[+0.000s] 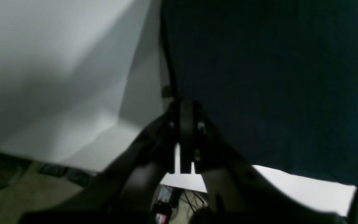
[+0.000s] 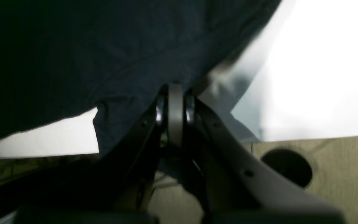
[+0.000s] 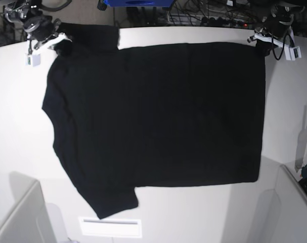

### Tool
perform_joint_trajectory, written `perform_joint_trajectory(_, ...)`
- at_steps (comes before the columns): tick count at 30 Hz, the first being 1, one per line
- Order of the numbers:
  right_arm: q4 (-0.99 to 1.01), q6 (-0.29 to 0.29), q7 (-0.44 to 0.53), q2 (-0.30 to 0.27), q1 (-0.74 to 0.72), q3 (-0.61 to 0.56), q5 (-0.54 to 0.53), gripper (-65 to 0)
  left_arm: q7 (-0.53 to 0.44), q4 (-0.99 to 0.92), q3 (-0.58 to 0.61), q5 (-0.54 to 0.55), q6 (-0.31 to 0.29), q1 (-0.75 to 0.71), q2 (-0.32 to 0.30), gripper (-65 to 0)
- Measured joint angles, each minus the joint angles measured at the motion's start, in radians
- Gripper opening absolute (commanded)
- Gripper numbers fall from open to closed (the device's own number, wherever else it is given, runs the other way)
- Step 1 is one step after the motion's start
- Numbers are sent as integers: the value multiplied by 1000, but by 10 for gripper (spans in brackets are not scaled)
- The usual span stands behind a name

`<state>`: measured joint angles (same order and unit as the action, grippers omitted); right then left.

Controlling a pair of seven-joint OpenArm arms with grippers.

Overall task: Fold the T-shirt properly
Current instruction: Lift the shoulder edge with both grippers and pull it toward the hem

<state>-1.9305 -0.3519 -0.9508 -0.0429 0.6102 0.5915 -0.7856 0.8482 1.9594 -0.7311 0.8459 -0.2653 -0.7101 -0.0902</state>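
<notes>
The black T-shirt (image 3: 158, 111) is held up off the white table (image 3: 193, 212) along its far side, plain side up, sleeves toward the left and hem toward the right. At the far right hem corner my left gripper (image 3: 262, 44) is shut on the shirt's edge. In the left wrist view the closed left gripper (image 1: 183, 104) meets the dark T-shirt (image 1: 275, 87) at its border. My right gripper (image 3: 59, 43) is at the far left by the upper sleeve. Seen from the right wrist, that gripper (image 2: 175, 88) is shut on a fold of the T-shirt (image 2: 73, 56), and cloth bunches between its fingers.
Cables (image 3: 204, 12) lie beyond the table's far edge. Grey partitions stand at the near left (image 3: 22, 217) and near right (image 3: 290, 202). A white strip (image 3: 110, 227) sits at the front edge. A round hole (image 2: 286, 168) shows in a wooden surface off the table.
</notes>
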Motion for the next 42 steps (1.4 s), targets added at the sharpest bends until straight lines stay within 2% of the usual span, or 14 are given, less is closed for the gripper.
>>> perform_joint_trajectory(2,2,3,-44,-1,-58,1,8,-650,55,-6,-50,13,3,49,12,-650)
perform_joint_trajectory(6,0,7,-103,-3,-162,1,1,-650,207,-9,-180,133,4,157,6,-650)
perform_joint_trajectory(8,1,66,-151,-2,-203,1,5,-650,272,-10,-215,129,5,212,7,-650)
perform_joint_trajectory(11,2,107,-183,-2,-270,2,7,-650,317,-11,-219,79,57,276,8,-650)
perform_joint_trajectory(17,12,179,-233,-14,-414,-2,0,-650,319,-13,-217,75,58,334,6,-650)
perform_joint_trajectory(19,58,193,-243,-20,-470,-2,1,-650,315,-14,-185,74,119,358,0,-650)
perform_joint_trajectory(22,135,203,-243,-23,-538,-3,3,-650,317,-47,-110,70,162,396,-2,-650)
perform_joint_trajectory(24,172,203,-248,-36,-566,-6,0,-650,316,-60,-75,68,162,423,3,-650)
perform_joint_trajectory(26,218,205,-247,-51,-600,-6,5,-650,315,-61,-53,68,218,448,1,-650)
perform_joint_trajectory(29,293,206,-247,-62,-660,-5,8,-650,316,-66,-24,69,264,490,1,-650)
perform_joint_trajectory(34,405,206,-237,-75,-744,-6,7,-650,312,-106,-21,69,281,550,-10,-650)
perform_joint_trajectory(36,440,206,-240,-75,-766,-7,8,-650,315,-146,-21,22,281,562,-21,-650)
perform_joint_trajectory(39,486,206,-231,-98,-800,-90,8,-650,315,-179,-25,-16,284,574,-29,-650)
perform_joint_trajectory(42,534,206,-130,-106,-829,-160,0,-650,315,-180,-24,-23,283,589,-29,-650)
